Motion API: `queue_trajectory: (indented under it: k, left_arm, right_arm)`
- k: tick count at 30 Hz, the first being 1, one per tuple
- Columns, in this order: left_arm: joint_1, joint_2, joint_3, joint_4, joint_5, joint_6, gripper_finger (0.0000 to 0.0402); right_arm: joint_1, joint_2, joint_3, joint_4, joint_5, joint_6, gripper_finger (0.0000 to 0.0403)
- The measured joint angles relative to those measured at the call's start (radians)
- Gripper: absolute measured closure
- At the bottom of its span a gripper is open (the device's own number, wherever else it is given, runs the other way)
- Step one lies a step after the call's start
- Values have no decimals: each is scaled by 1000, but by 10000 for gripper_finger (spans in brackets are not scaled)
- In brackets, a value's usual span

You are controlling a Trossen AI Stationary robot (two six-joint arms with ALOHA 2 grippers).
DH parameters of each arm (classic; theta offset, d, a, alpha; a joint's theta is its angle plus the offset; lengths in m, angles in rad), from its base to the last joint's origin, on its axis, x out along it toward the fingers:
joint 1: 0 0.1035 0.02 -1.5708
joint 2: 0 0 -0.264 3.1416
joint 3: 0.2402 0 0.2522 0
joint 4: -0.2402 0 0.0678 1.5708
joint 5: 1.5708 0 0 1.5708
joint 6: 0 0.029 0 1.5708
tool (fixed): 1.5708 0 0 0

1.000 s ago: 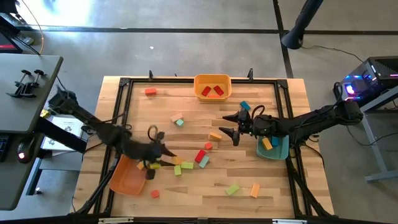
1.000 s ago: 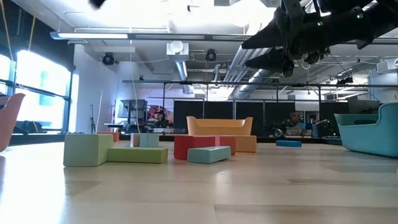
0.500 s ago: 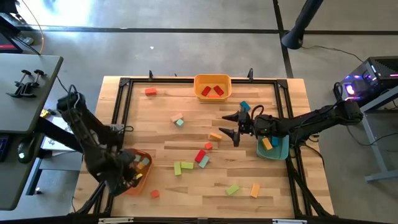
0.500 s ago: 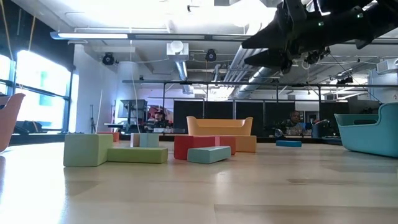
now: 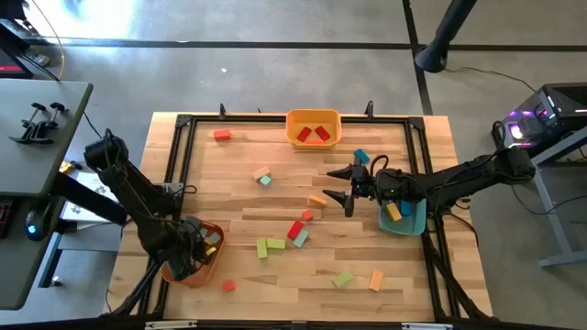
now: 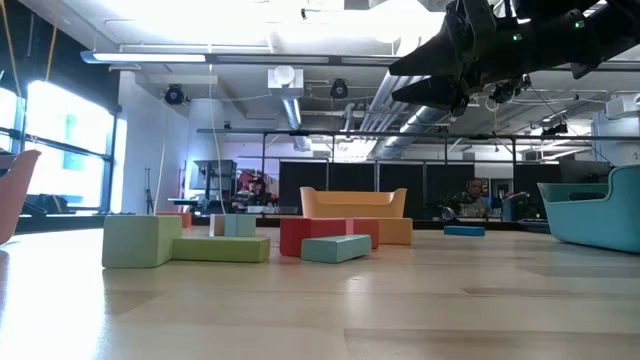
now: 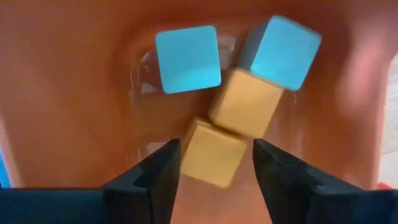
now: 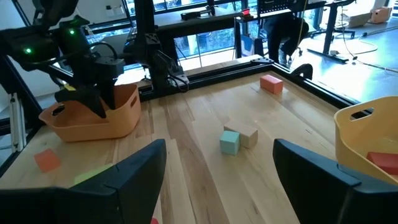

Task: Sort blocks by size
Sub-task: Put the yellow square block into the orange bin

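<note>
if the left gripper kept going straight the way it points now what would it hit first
Probably the yellow cube lying between its open fingers inside the orange tray. The left gripper points down into that tray, where another yellow cube and two blue ones lie just beyond. Depth is hard to judge.

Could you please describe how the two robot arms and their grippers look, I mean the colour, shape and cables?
Both arms are dark, nearly black, built from slim jointed segments. Thin black cables loop near the wrist of the right arm. The left gripper has two flat, dark fingers with squared tips. The right gripper has two broad, dark fingers too. I see no markings on them.
</note>
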State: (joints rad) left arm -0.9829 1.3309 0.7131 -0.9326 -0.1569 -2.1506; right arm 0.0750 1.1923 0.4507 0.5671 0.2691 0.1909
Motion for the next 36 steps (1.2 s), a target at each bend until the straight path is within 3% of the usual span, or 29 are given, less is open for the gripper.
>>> queue_trajectory:
  k: [4, 14, 28, 36]
  left_arm:
    - [-12, -31, 0, -54, 18, 4, 201]
    - [32, -46, 1, -293, -71, -47, 210]
    - [91, 33, -1, -299, -107, -78, 234]
    - [185, 123, -1, -300, -112, -81, 246]
  right_arm:
    - [0, 0, 0, 0, 0, 0, 112]
    - [0, 0, 0, 0, 0, 2, 112]
    - [0, 0, 0, -1, 0, -13, 112]
    - [0, 0, 0, -1, 0, -16, 112]
